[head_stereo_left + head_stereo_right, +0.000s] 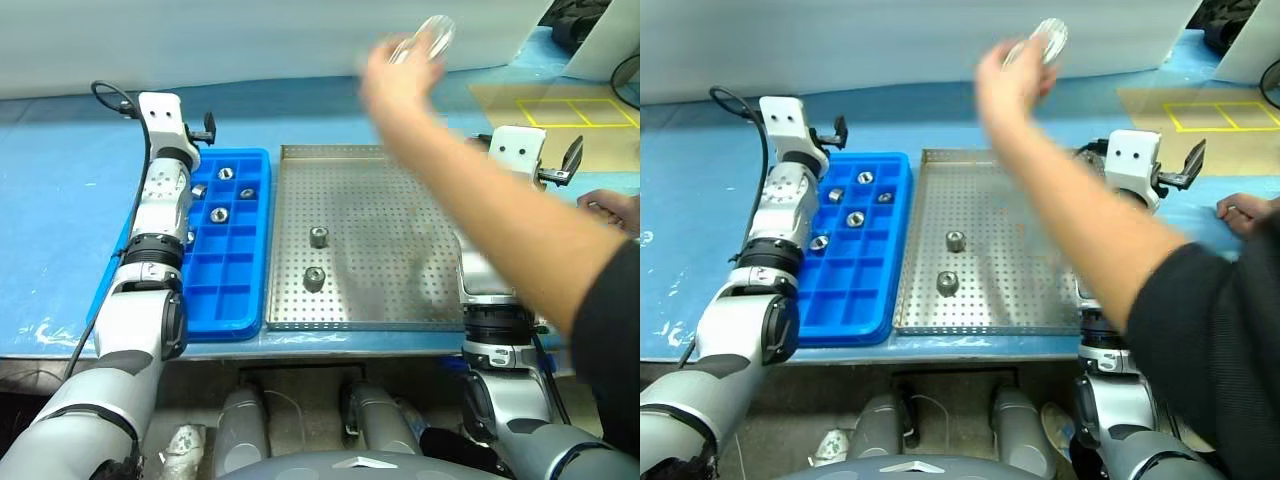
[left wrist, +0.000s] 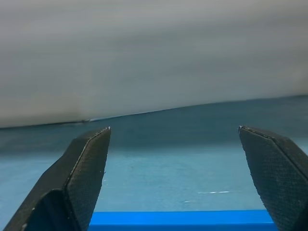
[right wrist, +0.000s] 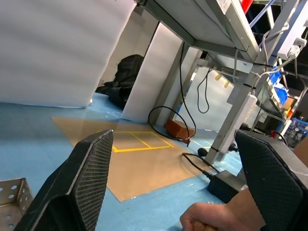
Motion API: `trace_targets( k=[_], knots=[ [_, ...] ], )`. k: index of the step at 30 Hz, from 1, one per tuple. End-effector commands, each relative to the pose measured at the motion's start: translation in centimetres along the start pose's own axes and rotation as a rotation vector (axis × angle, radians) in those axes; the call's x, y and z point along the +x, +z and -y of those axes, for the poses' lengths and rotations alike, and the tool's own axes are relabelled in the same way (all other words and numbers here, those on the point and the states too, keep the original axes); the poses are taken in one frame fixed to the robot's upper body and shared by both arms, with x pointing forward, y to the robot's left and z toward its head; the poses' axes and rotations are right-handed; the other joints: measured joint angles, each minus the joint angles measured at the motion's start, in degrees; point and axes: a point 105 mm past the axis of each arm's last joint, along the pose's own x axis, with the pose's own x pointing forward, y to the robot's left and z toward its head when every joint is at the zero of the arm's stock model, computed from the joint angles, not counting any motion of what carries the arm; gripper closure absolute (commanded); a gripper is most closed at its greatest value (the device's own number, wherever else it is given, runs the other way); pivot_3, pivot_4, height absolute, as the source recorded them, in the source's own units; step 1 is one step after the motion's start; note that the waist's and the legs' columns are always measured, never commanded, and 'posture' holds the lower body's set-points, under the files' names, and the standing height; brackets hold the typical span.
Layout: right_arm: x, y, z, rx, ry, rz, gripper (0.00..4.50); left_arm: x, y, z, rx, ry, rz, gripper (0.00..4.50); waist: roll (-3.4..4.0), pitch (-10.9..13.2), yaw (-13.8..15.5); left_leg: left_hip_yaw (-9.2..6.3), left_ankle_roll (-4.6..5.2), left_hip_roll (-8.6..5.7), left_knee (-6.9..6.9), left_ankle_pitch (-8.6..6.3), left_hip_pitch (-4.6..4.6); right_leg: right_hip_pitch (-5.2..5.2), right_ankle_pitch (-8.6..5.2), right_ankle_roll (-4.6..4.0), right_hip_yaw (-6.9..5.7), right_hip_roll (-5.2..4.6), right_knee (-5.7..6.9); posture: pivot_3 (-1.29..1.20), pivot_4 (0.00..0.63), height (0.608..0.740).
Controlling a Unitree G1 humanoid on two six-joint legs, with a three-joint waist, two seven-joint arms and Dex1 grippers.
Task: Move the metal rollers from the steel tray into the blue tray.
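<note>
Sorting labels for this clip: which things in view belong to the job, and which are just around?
Job: metal rollers, steel tray, blue tray.
Around: person's arm, clear object in its hand, yellow floor marking, cables.

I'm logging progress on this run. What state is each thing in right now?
Steel tray: two metal rollers left on it.
Blue tray: five rollers in its far and middle compartments.
Left gripper: open, empty.
Right gripper: open, empty.
Person's hand: raised over the trays, holding something shiny.
</note>
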Motion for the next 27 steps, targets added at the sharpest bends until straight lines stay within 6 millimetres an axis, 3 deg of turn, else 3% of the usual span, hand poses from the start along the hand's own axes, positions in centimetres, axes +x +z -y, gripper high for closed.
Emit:
trace_targets(
  k=[1,6,12,15,18,27],
  knots=[
    [0.9,1.3,0.6,0.02,-0.03,0.047,0.36,-0.2,1.1,0.4,-0.001,0.0,0.055,0.0,0.0,0.0,0.06,0.0,0.0,0.0,0.01,0.0,0.0,0.01,0.0,0.0,0.0,0.0,0.0,-0.39,0.15,0.74],
    [1.7,2.5,1.1,0.011,-0.033,0.095,0.36,-0.5,1.1,1.5,-0.084,-0.01,0.067,0.0,0.0,0.0,0.16,0.0,0.02,0.0,0.03,-0.01,-0.01,0.02,0.0,0.0,0.0,-0.01,0.0,-0.39,0.15,0.74],
    [1.8,1.9,1.5,-0.009,-0.035,0.079,0.36,-0.8,0.1,1.2,-0.088,0.014,0.048,0.0,0.0,0.0,-0.12,0.01,0.03,0.01,0.03,-0.02,0.02,0.02,0.01,0.0,0.01,0.02,0.0,-0.38,0.15,0.74],
    [1.8,1.9,1.3,-0.013,-0.026,0.073,0.36,-0.8,0.0,1.1,-0.089,0.023,0.043,0.0,0.0,0.0,-0.08,0.01,0.03,0.02,0.03,-0.02,0.04,0.02,0.01,0.0,0.03,0.03,0.01,-0.37,0.15,0.74],
    [1.9,3.1,0.5,-0.003,0.011,0.103,0.36,-0.7,0.0,1.1,-0.081,0.025,0.036,0.0,0.0,0.0,0.1,0.01,0.04,0.01,0.03,-0.02,0.03,0.02,0.01,0.0,0.02,0.02,0.01,-0.34,0.15,0.74],
    [0.6,0.5,0.1,-0.036,0.059,0.042,0.36,-2.4,-0.4,-2.8,-0.028,0.079,0.014,0.0,0.0,0.0,0.38,0.0,0.06,0.05,-0.02,-0.03,0.03,0.02,0.0,-0.01,0.0,0.04,0.0,-0.27,0.15,0.74]
  ],
)
